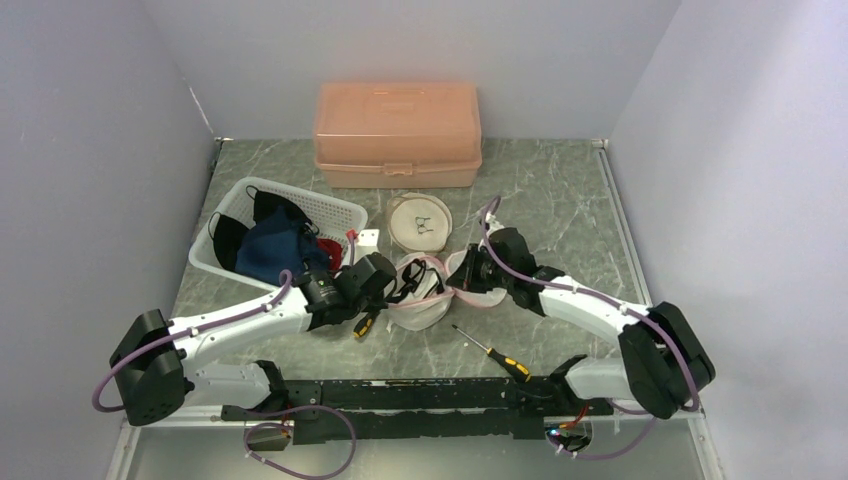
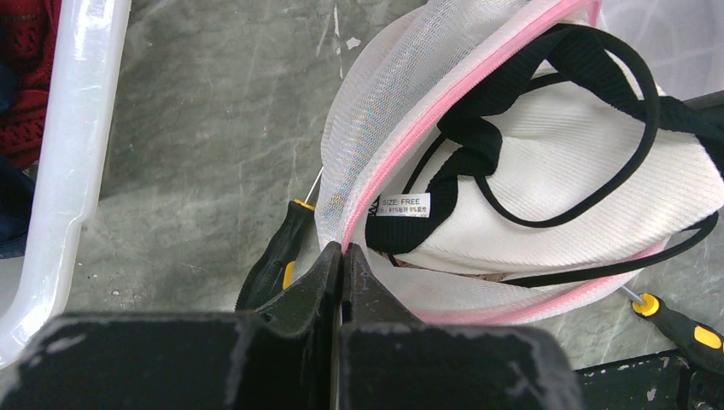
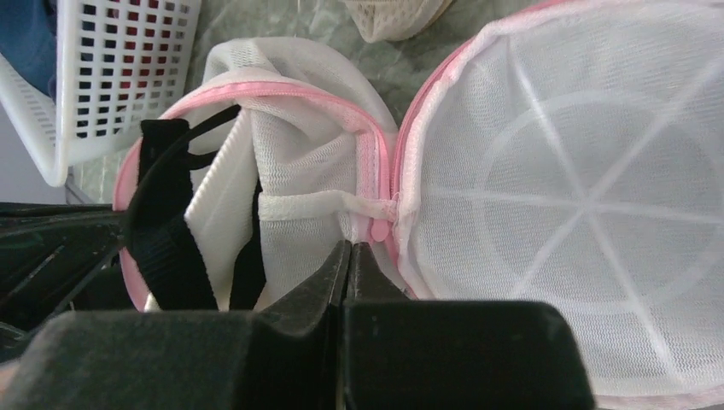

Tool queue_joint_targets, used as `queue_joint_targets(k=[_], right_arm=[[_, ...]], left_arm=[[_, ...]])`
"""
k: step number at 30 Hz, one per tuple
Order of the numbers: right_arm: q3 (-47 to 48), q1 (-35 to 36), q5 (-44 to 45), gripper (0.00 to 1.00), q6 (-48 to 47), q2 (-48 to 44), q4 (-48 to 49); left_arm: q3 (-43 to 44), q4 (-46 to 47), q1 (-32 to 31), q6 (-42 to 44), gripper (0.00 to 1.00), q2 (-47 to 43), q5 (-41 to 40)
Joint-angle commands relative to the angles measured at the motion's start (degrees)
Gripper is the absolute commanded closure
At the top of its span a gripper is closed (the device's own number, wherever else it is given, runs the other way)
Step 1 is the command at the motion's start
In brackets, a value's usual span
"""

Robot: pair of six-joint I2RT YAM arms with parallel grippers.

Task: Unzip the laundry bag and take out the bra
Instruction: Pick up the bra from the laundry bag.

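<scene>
The laundry bag point(image 1: 420, 303) is lying unzipped near the middle of the counter point(image 1: 545, 200), bra point(image 2: 580, 171) inside. The left claw point(image 2: 341, 256) is clenching its pink rim point(image 2: 424, 130); the right claw point(image 3: 348, 252) is pinching mesh beside the zipper pull point(image 3: 376, 229).

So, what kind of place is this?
Probably a robot test cell, not a home: plain walls box in a marble-patterned table, and staged props, a laundry bag, a white basket and a screwdriver, lie on it.
</scene>
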Motion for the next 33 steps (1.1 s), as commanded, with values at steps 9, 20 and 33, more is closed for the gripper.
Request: queue_joint_targets(k=[9, 20, 33], right_arm=[[7.88, 0.44, 11.39, 1.00, -11.64, -19.67, -9.56], [3.09, 1.84, 14.63, 1.00, -13.42, -25.96, -11.37], [-9.92, 2.95, 16.78, 0.82, -7.77, -29.27, -9.13]], left_arm=[[5.62, 0.33, 0.13, 4.78, 0.97, -2.63, -3.63], [7.41, 3.08, 0.09, 6.79, 0.97, -3.06, -5.24], [-1.97, 2.77, 0.15, -0.81, 0.97, 1.36, 0.17]])
